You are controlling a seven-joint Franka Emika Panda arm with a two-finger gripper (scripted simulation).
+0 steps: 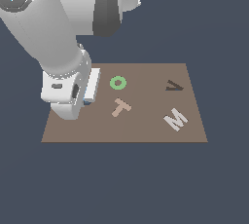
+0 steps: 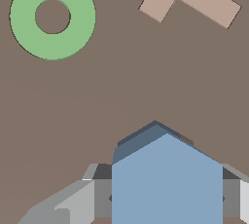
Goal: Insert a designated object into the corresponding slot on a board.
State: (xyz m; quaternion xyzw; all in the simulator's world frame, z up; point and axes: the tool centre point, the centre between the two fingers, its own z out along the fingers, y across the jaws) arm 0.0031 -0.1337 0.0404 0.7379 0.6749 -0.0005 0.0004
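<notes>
We see our tool [image 2: 167,199] clamped on the small light-blue hexagonal block [image 2: 167,179], low over the flat brown board [image 1: 146,125]. The dark hexagonal slot [image 2: 146,135] peeks out directly beneath it, slightly offset.

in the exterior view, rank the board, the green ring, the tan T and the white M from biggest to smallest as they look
1. Board, by far the largest.
2. White M.
3. Tan T, close to the M; that order is unsure.
4. Green ring, slightly smaller than the T.
</notes>
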